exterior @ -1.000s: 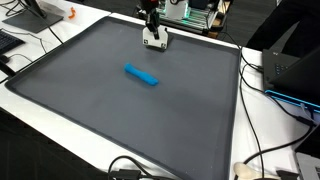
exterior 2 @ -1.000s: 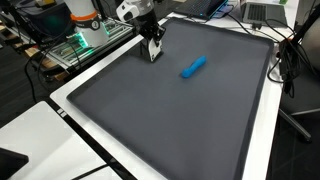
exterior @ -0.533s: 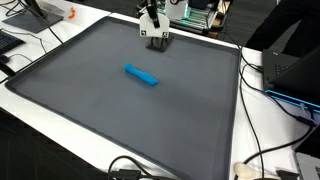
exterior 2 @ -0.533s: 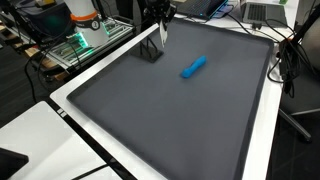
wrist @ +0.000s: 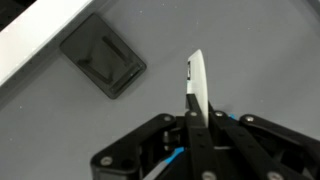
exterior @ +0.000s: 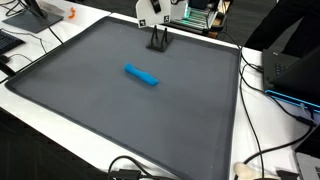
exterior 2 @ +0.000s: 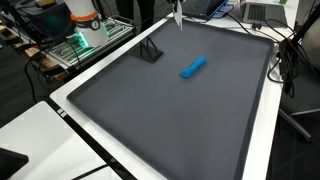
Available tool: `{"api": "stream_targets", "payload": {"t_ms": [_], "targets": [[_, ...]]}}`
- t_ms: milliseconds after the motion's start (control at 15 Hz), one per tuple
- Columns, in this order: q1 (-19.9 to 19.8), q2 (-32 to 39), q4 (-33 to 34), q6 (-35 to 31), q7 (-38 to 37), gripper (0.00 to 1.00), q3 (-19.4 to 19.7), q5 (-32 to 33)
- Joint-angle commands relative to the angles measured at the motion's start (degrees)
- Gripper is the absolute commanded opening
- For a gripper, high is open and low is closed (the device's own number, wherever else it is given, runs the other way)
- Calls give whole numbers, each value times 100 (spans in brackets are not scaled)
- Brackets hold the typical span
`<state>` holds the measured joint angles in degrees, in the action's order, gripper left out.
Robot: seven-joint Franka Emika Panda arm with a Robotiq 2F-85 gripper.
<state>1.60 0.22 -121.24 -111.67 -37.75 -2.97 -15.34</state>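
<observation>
My gripper (wrist: 197,118) is shut on a thin white flat piece (wrist: 198,85) and holds it edge-on, high above the grey mat (exterior: 100,110). In both exterior views only the gripper's lower end shows at the top edge (exterior: 150,8) (exterior 2: 177,10). A small black stand (exterior: 159,42) sits on the mat near its far edge, below the gripper and empty; it also shows in an exterior view (exterior 2: 150,52) and the wrist view (wrist: 103,62). A blue cylinder (exterior: 141,75) (exterior 2: 193,67) lies flat near the mat's middle, apart from the gripper.
The mat lies on a white table (exterior: 60,125) with a raised rim. Cables (exterior: 262,150) and a dark device (exterior: 290,65) are beside one edge. Green-lit electronics (exterior 2: 85,42) and an orange item (exterior: 71,14) stand behind the far edge.
My gripper has risen from the black stand with the white piece in it. The stand stays on the mat, now empty. The blue cylinder has not moved.
</observation>
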Motion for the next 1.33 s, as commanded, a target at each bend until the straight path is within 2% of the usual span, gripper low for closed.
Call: {"api": "stream_targets", "payload": {"t_ms": [0,400,867,1133,1200,1267], "targets": [[167,931,1101,518,503,1,-82,475],[513,1986,2207,695,1565,1,-113,1203],[677,2772,2969,806,2926,1,-122,1815],[704,3098,3332,897,3219,1,-109,1874],[679,2884,3034,665,3081,4,-114,1719],[681,2953,3117,690,3125,4,-115,1721]]}}
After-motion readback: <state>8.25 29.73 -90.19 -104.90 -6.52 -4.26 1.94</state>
